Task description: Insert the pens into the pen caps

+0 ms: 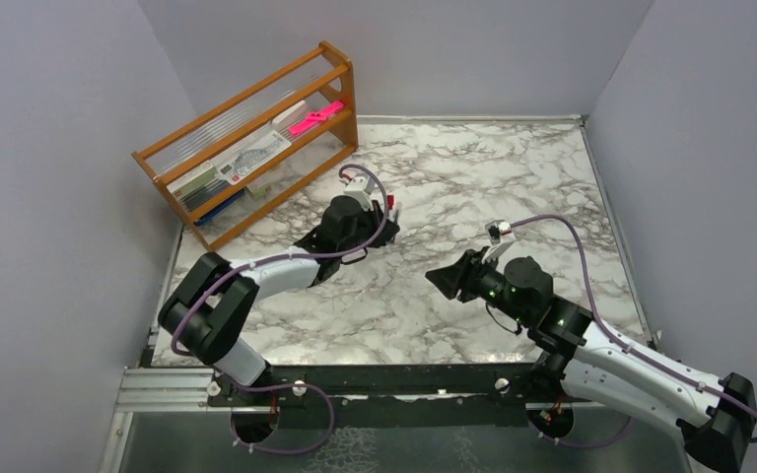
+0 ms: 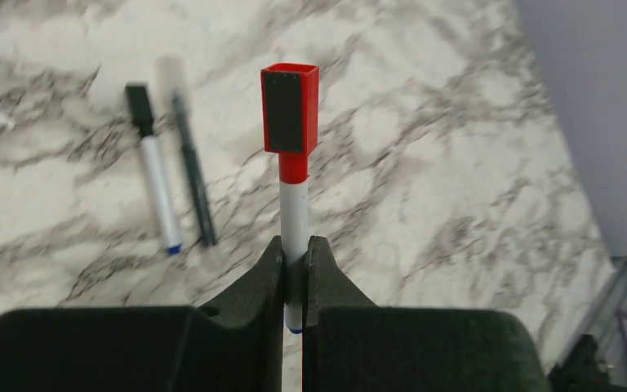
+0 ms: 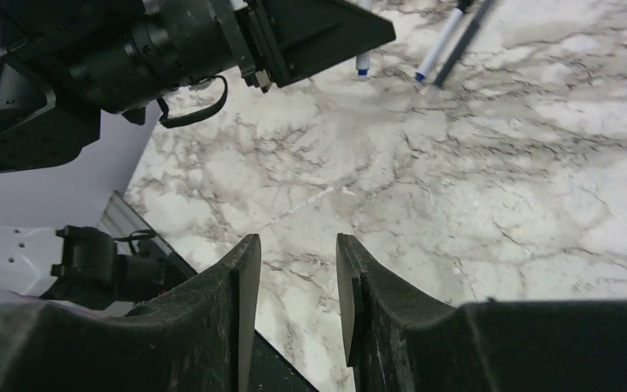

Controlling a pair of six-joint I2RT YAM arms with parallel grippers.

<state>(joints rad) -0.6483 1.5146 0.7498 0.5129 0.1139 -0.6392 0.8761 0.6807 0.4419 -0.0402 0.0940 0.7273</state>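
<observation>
Red-capped pen is done, we judge; next move is to lay it down gently and fetch another.
Top: white grey-veined marble tabletop (image 1: 513, 168), plain grey walls (image 1: 453, 49), slatted wooden rack (image 1: 256, 125) far left. Left wrist: left gripper (image 2: 294, 255) clamps a white-barrelled pen (image 2: 294, 212) wearing a square red cap (image 2: 291, 110); black-capped white pen (image 2: 155, 188) and slim dark pen (image 2: 193, 184), maybe clear-capped (blurred), lie on the marble. Right wrist: right gripper (image 3: 295, 269) jaws apart, empty.

Overhead view looks down from behind; 2 close wrist views share the marble tabletop (image 2: 457, 163).
</observation>
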